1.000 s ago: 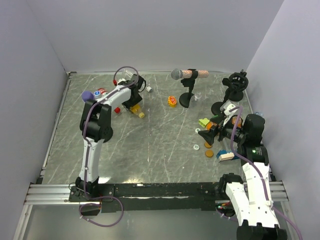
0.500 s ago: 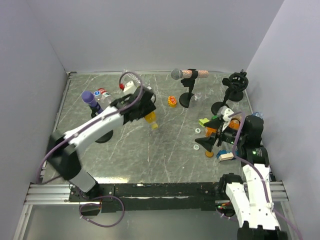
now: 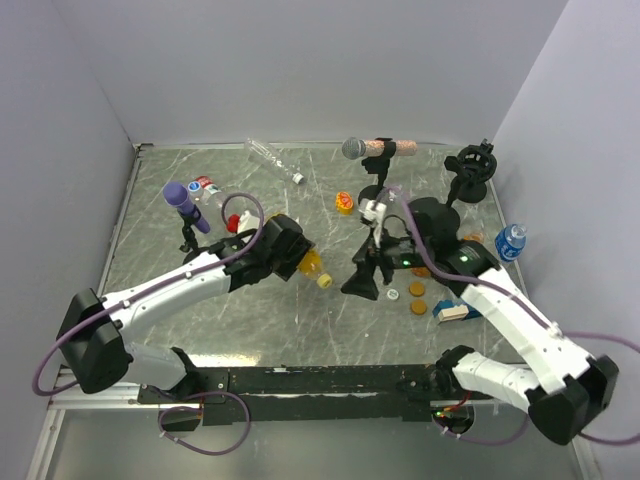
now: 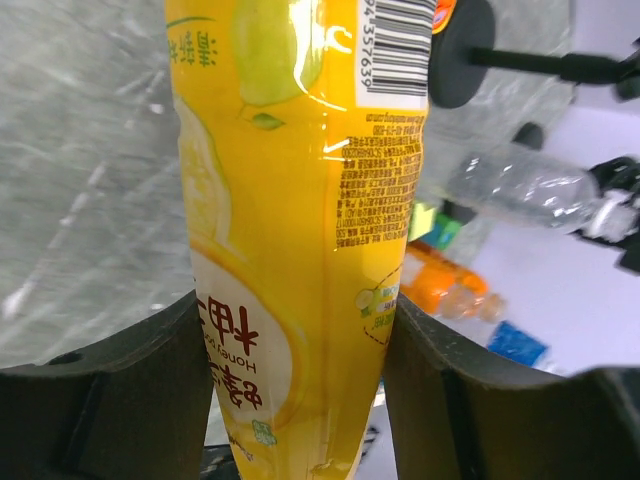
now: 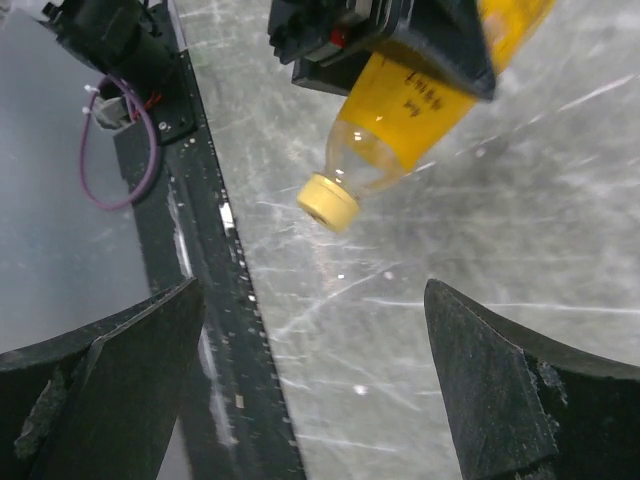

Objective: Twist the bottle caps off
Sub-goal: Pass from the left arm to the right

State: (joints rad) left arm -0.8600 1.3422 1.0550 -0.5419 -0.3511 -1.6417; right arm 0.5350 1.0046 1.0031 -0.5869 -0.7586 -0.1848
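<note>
Juice bottle (image 3: 308,262) now mid-table, pinched in left pincer (image 4: 298,335); right pincer (image 5: 312,300) spread beside its cap (image 5: 328,201).

A grey marbled tabletop (image 3: 300,325) carries a silver microphone (image 3: 356,148) on a stand at 12 o'clock. A purple microphone (image 3: 186,202) stands at 10 and a clamp stand (image 3: 472,165) at 2. Two brown discs (image 3: 417,291) lie beside a white ring (image 3: 393,295) at 4.

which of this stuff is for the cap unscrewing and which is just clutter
Job: juice bottle, its yellow cap, left gripper gripping it, open right gripper, clear bottle, blue-labelled bottle.
Lying about: grey microphone, purple microphone, brown discs.
</note>
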